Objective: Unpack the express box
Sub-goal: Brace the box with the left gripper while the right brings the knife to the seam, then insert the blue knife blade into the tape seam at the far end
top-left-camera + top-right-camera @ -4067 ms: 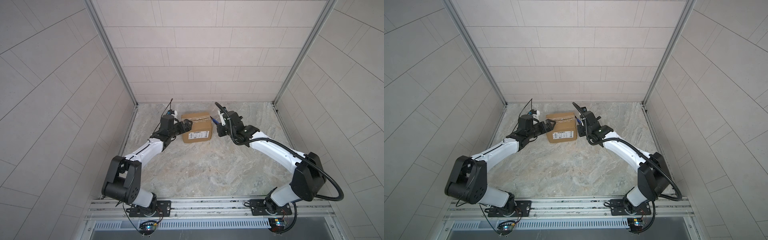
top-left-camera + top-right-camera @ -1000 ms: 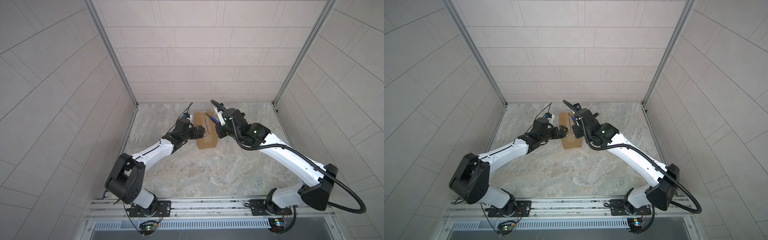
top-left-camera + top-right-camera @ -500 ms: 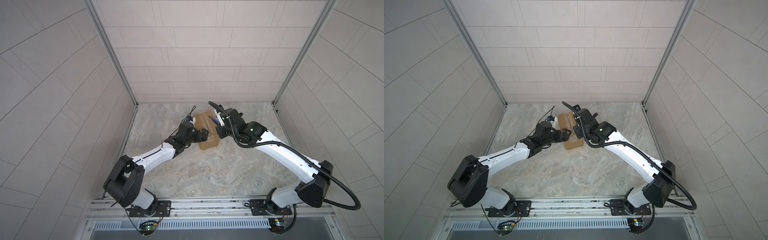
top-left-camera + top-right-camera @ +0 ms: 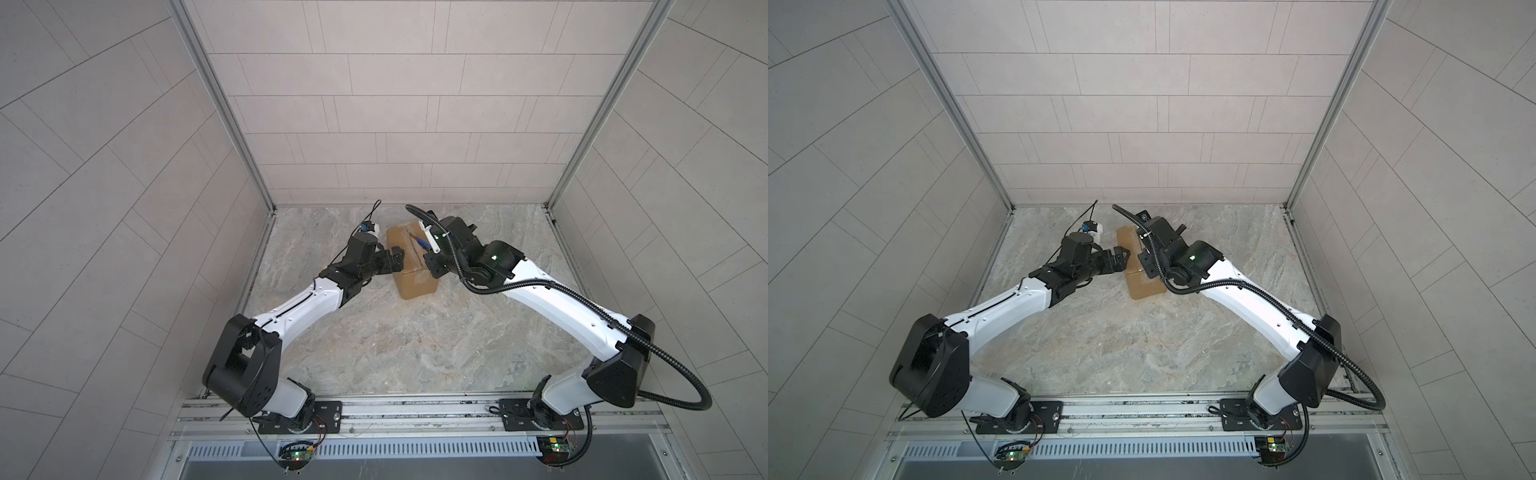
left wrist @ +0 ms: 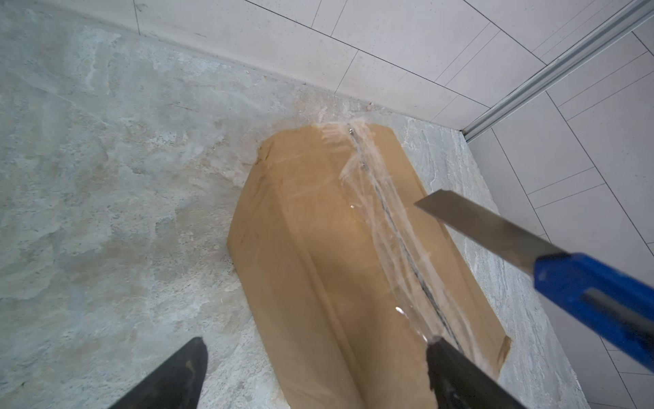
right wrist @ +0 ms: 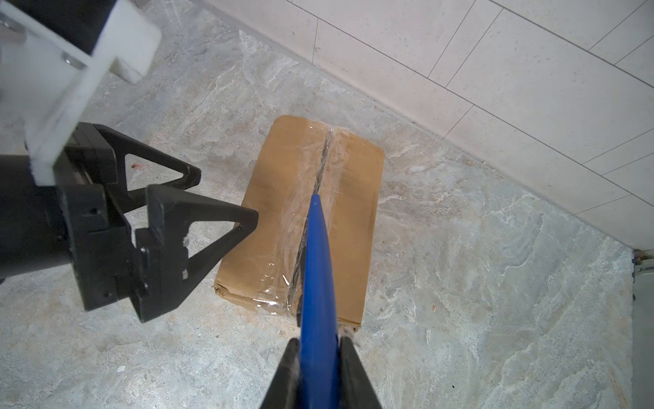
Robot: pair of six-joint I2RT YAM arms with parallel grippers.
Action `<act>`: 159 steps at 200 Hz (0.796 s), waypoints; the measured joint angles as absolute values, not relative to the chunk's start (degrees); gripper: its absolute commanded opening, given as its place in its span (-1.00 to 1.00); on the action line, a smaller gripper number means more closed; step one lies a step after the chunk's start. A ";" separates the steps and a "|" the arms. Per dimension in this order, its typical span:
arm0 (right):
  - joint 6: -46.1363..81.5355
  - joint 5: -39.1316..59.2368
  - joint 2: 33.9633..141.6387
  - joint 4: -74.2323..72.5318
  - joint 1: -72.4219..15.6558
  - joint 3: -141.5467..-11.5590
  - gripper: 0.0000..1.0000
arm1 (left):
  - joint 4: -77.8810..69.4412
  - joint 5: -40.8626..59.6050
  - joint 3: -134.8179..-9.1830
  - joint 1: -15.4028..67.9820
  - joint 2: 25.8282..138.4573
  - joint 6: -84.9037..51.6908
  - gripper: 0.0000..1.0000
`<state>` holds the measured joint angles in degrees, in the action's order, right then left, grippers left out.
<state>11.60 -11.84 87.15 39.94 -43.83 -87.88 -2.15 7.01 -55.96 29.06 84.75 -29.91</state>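
1. Turned since four seconds ago, the box now lies lengthwise, and both arms reach further in.
2. At the box's left side, the left gripper has its jaws spread wide, holding nothing.
3. Opposite, the right gripper is clamped on a blue knife, its blade hovering above the taped seam.
4. Between both grippers, the box rests on the stone floor, near the back wall.
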 measured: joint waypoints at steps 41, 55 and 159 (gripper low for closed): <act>11.60 -12.69 88.99 40.60 -44.03 -88.18 -1.00 | -2.00 7.44 -57.19 29.06 87.79 -29.41 0.97; 11.60 -13.08 89.32 40.62 -44.23 -88.18 -1.00 | -1.65 7.44 -57.19 29.06 88.53 -29.34 0.96; 11.60 -14.96 90.50 40.60 -45.01 -88.27 -1.00 | -1.65 7.35 -57.23 27.35 88.84 -30.20 0.94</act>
